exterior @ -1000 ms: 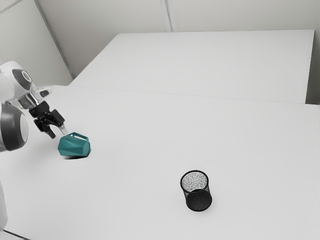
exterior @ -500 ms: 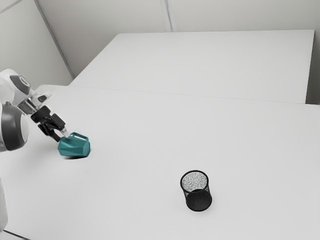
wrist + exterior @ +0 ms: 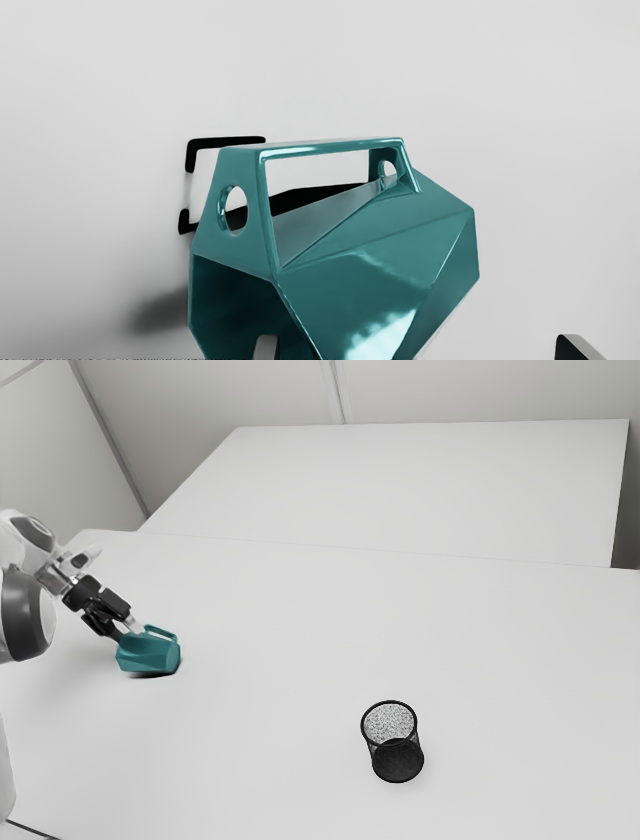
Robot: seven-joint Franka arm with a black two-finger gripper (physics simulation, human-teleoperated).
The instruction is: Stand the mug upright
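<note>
The teal faceted mug (image 3: 148,654) lies on its side near the arm in the exterior view, its handle uppermost. Right above its near end is the black gripper (image 3: 124,631), angled down toward it. In the wrist view the mug (image 3: 365,260) shows its dark open mouth and the handle's loop. The gripper (image 3: 420,347) is open, its two fingertips wide apart: one overlaps the mug's mouth, the other stands beyond the body over bare tabletop. Whether the first tip is inside the mouth or only in front of it, I cannot tell.
A black mesh cup (image 3: 397,742) stands upright on the white table (image 3: 270,620), well away from the mug toward the exterior view's right. A white raised surface (image 3: 420,490) lies behind the table.
My hand has come down and closer to the mug, its fingers now overlapping the mug's near end in the exterior view. The mug and mesh cup have stayed put.
</note>
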